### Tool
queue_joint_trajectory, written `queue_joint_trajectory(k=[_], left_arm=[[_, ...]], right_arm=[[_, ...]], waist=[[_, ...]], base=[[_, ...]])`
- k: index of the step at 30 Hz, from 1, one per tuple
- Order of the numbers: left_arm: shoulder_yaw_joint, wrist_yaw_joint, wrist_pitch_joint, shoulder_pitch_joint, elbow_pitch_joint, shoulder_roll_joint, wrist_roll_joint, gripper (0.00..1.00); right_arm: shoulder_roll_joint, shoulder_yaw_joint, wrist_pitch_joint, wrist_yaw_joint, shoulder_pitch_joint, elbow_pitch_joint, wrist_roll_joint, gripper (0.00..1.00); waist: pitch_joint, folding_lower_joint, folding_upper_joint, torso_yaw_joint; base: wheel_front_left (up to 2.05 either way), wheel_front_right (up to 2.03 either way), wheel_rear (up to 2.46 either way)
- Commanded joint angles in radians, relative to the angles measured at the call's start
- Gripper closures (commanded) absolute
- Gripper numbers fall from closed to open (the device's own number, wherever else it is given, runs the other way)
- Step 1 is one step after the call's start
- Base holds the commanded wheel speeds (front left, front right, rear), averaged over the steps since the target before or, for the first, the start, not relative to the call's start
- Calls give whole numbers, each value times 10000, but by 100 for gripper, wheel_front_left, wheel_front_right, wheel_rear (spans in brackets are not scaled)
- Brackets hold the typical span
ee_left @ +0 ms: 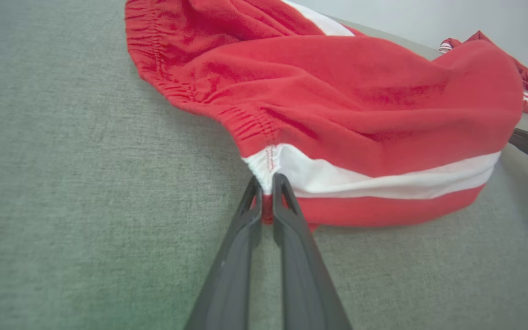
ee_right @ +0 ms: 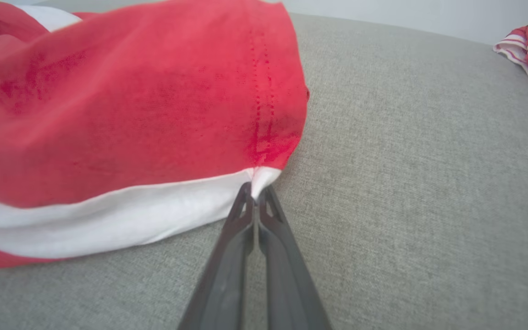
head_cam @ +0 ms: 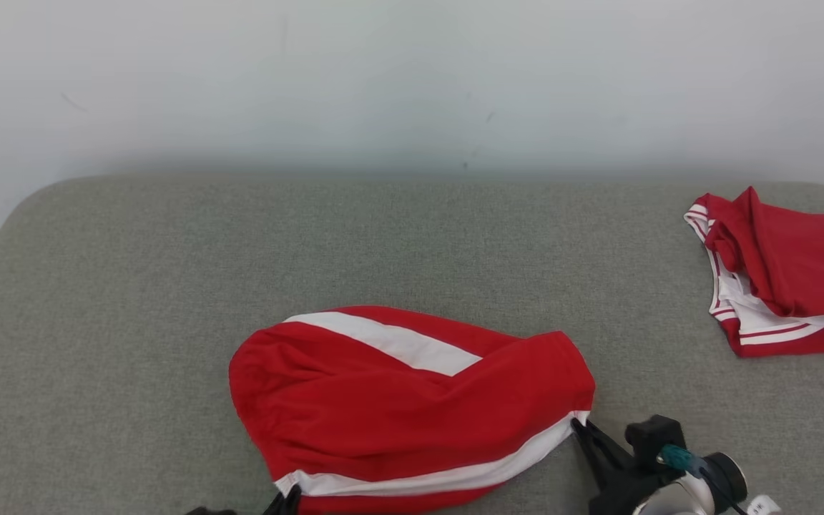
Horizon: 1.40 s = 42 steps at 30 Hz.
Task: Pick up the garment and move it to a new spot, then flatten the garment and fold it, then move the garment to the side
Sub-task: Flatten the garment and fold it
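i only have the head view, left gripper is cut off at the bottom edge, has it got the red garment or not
Observer: Yes. In the left wrist view the left gripper is shut on the red garment, pinching the white stripe where it meets the gathered elastic edge.
Operator: and the right one, real grip or just touching
Observer: A real grip. The right wrist view shows the right gripper shut on the stripe's end corner, with the cloth drawn to a small peak between its fingertips.
Operator: which edge is that corner on
Observer: The stitched hem. A double row of stitching runs up from the pinch.
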<state>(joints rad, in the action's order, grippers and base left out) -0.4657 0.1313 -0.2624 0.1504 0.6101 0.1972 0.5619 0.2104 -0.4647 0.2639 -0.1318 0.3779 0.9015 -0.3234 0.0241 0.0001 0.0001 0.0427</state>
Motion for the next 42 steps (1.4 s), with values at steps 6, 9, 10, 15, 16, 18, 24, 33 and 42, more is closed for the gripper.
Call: queue_joint_trajectory(k=[6,9,10,15,16,18,24,33,42], left_arm=[[703,-14,-18,-1074,-1219,193,-310,100],[968,-16,-19,-1441,-1843,225,-556,100],[1033,-16,-19,-1506,-2015,231,-631,100],[1249,-14,-19,-1561,-2766,315,-919,100],[1271,-14,-19,-1489,-2906,361,-973,100],[1260,-14,-19,-1260,-3172,522,-1017,100],[658,-14,346,181,-3787,1363,-860,100],[-889,-14,2086,4952,-4604,2971,687,100],[-2198,-16,2994,10258,-3423,3593,3004,100]], right_arm=[[498,636,8,28,-1271,-1515,-68,100],[684,784,8,29,-1895,-2287,-6,100],[727,811,8,29,-2051,-2524,22,100],[747,779,-113,29,-2532,-3667,-117,100],[746,766,-219,29,-2544,-3920,-219,100],[812,842,-431,29,-2474,-4477,-323,100],[1144,1216,-1254,29,-1804,-5797,-1111,100],[1510,1525,-2426,29,1567,-6388,-1535,100],[1459,1588,-3051,29,6174,-5006,-2431,100]], waist=[[-245,-1,-1,-23],[-285,-1,-1,-70],[-298,-1,-1,-96],[-365,-1,-1,-239],[-373,-1,-1,-271],[-381,-1,-1,-324],[-254,-1,-1,-433],[1376,-1,-1,-722],[3167,-1,-1,-1062]], base=[[0,0,0],[0,0,0],[0,0,0],[0,0,0],[0,0,0],[0,0,0],[0,0,0],[0,0,0],[0,0,0]])
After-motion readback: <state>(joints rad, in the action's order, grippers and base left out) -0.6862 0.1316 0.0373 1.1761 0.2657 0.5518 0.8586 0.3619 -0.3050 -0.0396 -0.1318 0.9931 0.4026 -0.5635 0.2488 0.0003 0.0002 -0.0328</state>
